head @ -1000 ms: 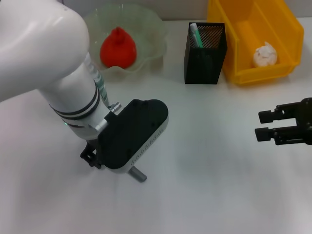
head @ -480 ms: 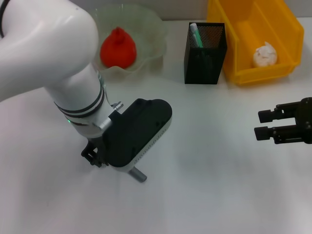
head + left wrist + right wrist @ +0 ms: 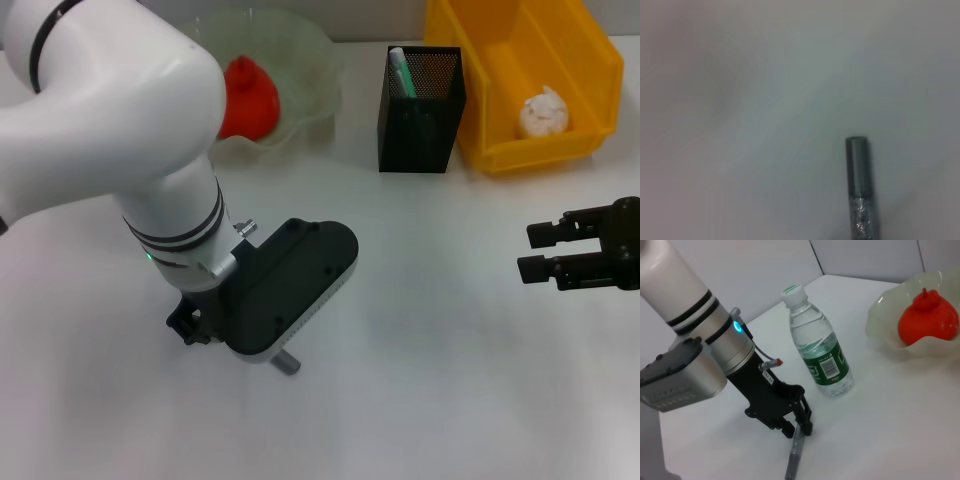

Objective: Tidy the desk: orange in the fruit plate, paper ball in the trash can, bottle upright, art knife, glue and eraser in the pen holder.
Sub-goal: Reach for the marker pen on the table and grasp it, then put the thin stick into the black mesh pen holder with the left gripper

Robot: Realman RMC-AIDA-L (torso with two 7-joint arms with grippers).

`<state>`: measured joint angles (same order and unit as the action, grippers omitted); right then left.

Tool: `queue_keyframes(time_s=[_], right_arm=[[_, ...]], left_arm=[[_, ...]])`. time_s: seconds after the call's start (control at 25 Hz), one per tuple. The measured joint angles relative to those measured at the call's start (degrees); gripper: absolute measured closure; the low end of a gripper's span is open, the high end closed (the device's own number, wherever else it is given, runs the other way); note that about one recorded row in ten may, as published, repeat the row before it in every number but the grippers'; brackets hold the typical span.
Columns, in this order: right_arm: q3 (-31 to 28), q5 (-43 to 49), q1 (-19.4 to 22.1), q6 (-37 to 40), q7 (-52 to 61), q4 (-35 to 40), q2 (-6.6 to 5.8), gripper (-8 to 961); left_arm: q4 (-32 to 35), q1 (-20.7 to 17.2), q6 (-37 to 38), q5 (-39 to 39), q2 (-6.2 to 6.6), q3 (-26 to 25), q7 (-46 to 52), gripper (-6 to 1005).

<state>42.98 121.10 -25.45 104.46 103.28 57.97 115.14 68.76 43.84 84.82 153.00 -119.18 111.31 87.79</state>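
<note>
Low in the head view's left half, the left hand (image 3: pixel 799 424) is closing around a slim grey metal art knife (image 3: pixel 286 362) lying on the smooth white tabletop (image 3: pixel 430 380); it still needs to go in. At mid right, the right hand (image 3: pixel 535 251) hovers parted and empty. Farther back, the clear ribbed bottle (image 3: pixel 818 356) stands upright, the lumpy orange (image 3: pixel 250 98) sits in the wavy translucent fruit plate (image 3: pixel 315 60), something green pokes from the black mesh pen holder (image 3: pixel 422 110), and the crumpled paper ball (image 3: pixel 543 112) lies in the glossy yellow trash can (image 3: pixel 500 50).

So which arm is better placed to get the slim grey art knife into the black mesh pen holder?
Left: the left gripper sits right at the grey art knife, while the right gripper hangs open far off to the side.
</note>
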Motion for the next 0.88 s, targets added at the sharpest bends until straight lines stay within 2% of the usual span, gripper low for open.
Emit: queue_keyframes(time_s=[0.04,0.24,0.4,0.44,0.48,0.6,0.64,0.68,0.8,0.84,0.88], right_arm=[[0.00,0.03,-0.02,-0.34,0.00,0.00,0.00,345],[-0.06,0.11,0.24,-0.97,-0.04,0.00,0.02,345],[-0.37,0.11,0.53,-1.02,-0.21,0.02,0.08,345],[-0.45,0.11,0.67,-0.92,-0.22,0.09,0.09,345],[-0.45,0.11,0.67,-0.92,-0.22,0.09,0.09,345],[-0.52,-0.07,1.01,-0.52,-0.71,0.42,0.09,345],[-0.60,-0.19,1.34,-0.46,-1.87,0.43,0.12,345],[-0.60,-0.19,1.34,-0.46,-1.87,0.43,0.12,345],[-2.03,-0.35,2.05,0.09,-4.33,0.34,0.39,345],[-3.83,-0.43,2.57,0.88,-5.93,0.54,0.82,345],[-3.83,-0.43,2.57,0.88,-5.93,0.54,0.82,345]], left_arm=[[-0.47,0.22,-0.14,-0.17,0.03,0.51,0.01,522],[0.47,0.03,0.09,-1.59,0.00,-0.07,0.01,717],[2.71,-0.54,2.23,-2.20,-0.01,-1.71,0.06,788],[4.90,-1.21,4.63,-2.96,0.02,-4.69,0.07,806],[4.90,-1.21,4.63,-2.96,0.02,-4.69,0.07,824],[9.39,-2.76,9.71,-5.80,0.17,-12.27,-0.25,842],[12.33,-4.17,12.73,-8.90,0.29,-18.32,-0.40,842],[12.33,-4.17,12.73,-8.90,0.29,-18.32,-0.40,842],[14.69,-6.83,14.32,-13.58,0.34,-25.94,0.12,841],[15.49,-8.82,13.80,-17.47,0.34,-29.63,0.99,841],[15.49,-8.82,13.80,-17.47,0.34,-29.63,0.99,841]])
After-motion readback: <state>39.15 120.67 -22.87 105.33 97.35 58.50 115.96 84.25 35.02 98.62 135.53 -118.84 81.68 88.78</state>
